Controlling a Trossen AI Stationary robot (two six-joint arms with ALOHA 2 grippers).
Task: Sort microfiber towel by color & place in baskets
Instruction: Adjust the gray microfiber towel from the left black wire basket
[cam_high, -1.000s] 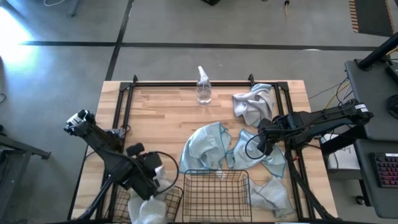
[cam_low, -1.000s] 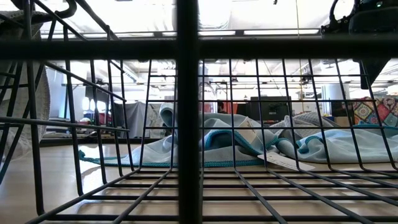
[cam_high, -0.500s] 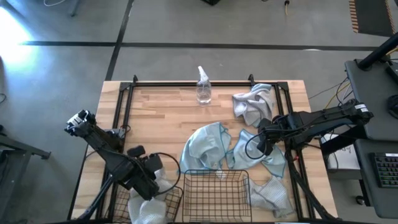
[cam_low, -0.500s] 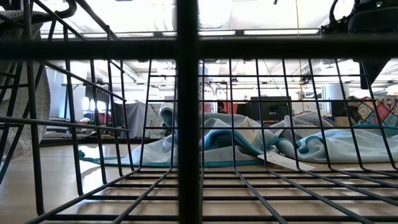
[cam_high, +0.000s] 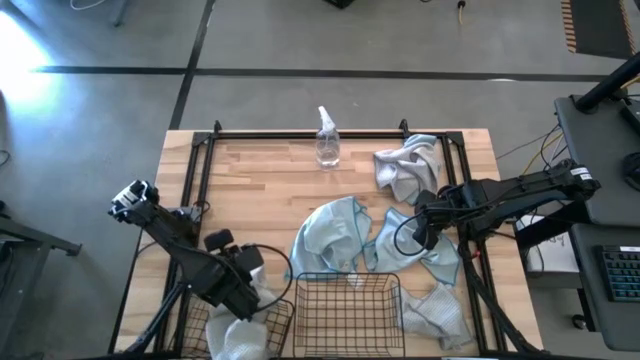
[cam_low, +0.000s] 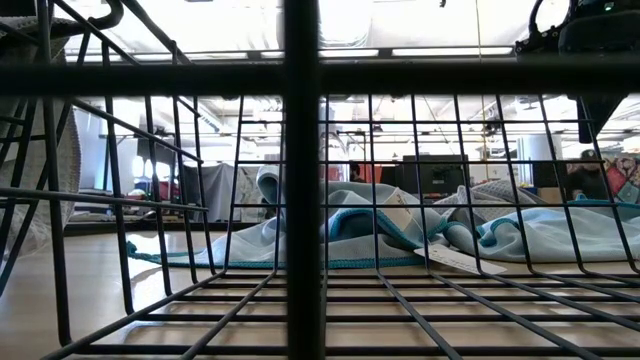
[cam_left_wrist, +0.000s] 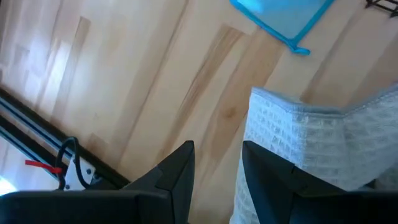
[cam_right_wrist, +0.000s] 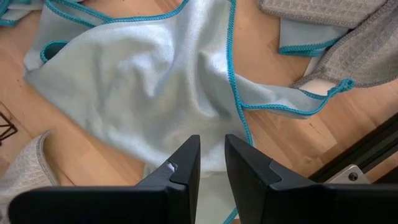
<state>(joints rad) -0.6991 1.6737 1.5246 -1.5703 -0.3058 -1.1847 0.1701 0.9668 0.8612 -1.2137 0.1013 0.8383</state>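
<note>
Left end effector fingers apart beside our grey-white towel; it may drape over the basket rim.

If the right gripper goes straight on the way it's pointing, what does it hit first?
Most likely the light blue towel spread right under the right gripper; its narrowly parted fingers point down at it. Depth is unclear.

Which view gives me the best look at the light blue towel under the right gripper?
The right wrist view: the light blue towel fills it, teal hem visible, just beyond the right gripper. The high view shows its place, partly under the arm. The low view catches it through basket wire. In the left wrist view only a blue corner shows, and which towel it belongs to is unclear.
</note>
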